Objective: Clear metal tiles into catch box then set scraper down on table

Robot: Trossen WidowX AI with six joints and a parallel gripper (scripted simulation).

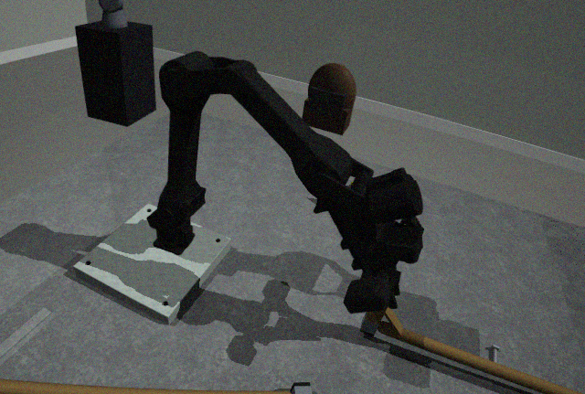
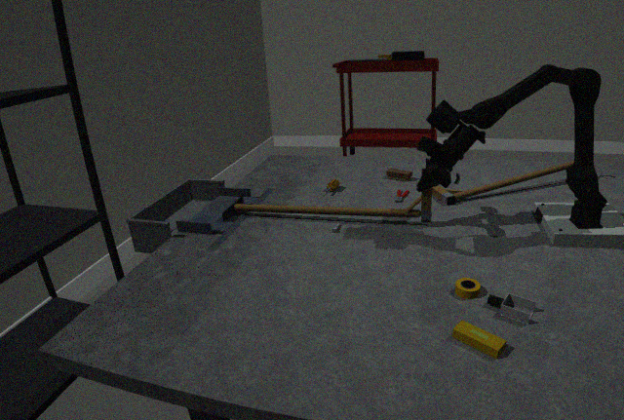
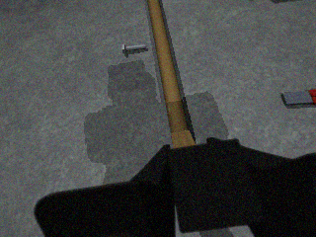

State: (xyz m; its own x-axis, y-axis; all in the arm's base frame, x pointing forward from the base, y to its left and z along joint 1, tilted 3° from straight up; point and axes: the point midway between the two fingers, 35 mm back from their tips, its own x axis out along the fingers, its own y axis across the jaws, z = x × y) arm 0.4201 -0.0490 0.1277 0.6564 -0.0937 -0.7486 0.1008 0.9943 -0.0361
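The long scraper [image 1: 465, 356] [image 2: 322, 210] [image 3: 166, 64] has a wooden pole lying low along the table, with an upright grip block at its near end. My gripper [image 1: 374, 310] [image 2: 427, 187] is shut on that grip block; the dark fingers fill the bottom of the wrist view. The scraper's head end reaches the dark bluish bench plate [image 2: 213, 207], at the mouth of the grey catch box [image 2: 146, 236] on the left in the exterior view. The blade's edge is hard to make out. I cannot make out any metal tile on the plate; the box's inside is partly hidden and dim.
A bolt [image 1: 493, 353] [image 2: 336, 227] [image 3: 135, 48] lies beside the pole. Another wooden-handled tool [image 1: 142, 387] [image 2: 519, 181] lies behind my gripper in the exterior view. Yellow tape [image 2: 467, 288], a yellow block [image 2: 478, 338] and a red-handled item [image 2: 402, 195] lie on the table.
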